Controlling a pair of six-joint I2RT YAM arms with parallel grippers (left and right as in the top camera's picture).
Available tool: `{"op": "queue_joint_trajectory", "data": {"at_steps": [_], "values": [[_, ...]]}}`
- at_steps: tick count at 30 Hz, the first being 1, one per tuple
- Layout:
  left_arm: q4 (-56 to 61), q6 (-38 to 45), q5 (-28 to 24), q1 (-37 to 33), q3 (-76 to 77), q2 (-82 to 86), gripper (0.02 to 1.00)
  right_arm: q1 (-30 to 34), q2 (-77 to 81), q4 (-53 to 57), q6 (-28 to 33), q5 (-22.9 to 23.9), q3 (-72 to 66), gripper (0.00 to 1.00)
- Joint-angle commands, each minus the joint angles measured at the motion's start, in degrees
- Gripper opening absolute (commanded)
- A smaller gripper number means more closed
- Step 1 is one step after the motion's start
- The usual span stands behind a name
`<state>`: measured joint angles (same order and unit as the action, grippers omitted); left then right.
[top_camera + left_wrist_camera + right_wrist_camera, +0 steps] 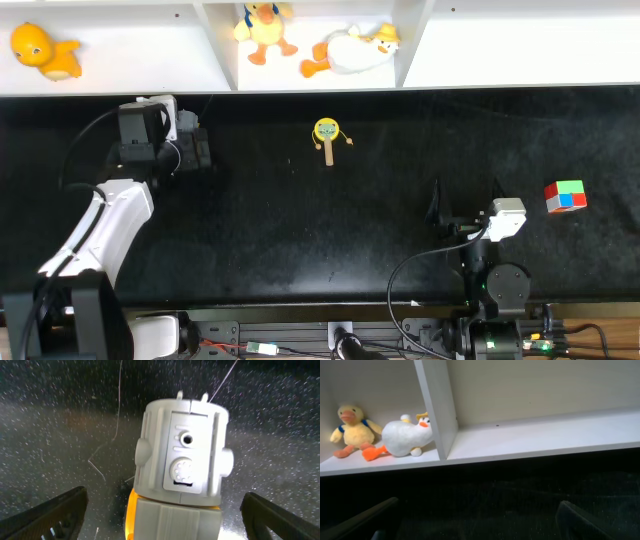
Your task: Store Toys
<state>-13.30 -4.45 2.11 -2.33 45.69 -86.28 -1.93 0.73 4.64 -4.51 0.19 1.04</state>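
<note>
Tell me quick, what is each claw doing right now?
Left gripper: open, straddling the toy robot, not gripping it.
Right gripper: open, empty.

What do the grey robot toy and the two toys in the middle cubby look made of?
Grey robot toy: looks like hard moulded plastic with a matte-to-satin finish, judging by its crisp seams and raised panel lines. Yellow duck and white bird: likely matte plush fabric, judging by their fuzzy outlines and soft rounded bulges.
</note>
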Motion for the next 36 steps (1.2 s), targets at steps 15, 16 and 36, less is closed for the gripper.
{"op": "queue_joint_trajectory", "data": {"at_steps": [15, 16, 36], "values": [[-3.34, 1.44, -0.59, 0.2, 1.29, 4.61, 0.275, -0.28, -0.48, -0.26, -0.42, -0.57, -0.79, 0.996], [-4.44, 1.46, -0.24, 0.2, 1.25, 6.05, 0.275, -0.28, -0.48, -0.24, -0.42, -0.57, -0.79, 0.996], [-0.87, 1.42, -2.45, 0.22, 5.53, 14.47, 0.235, -0.28, -0.48, -0.26, -0.42, -0.57, -0.79, 0.993]]}}
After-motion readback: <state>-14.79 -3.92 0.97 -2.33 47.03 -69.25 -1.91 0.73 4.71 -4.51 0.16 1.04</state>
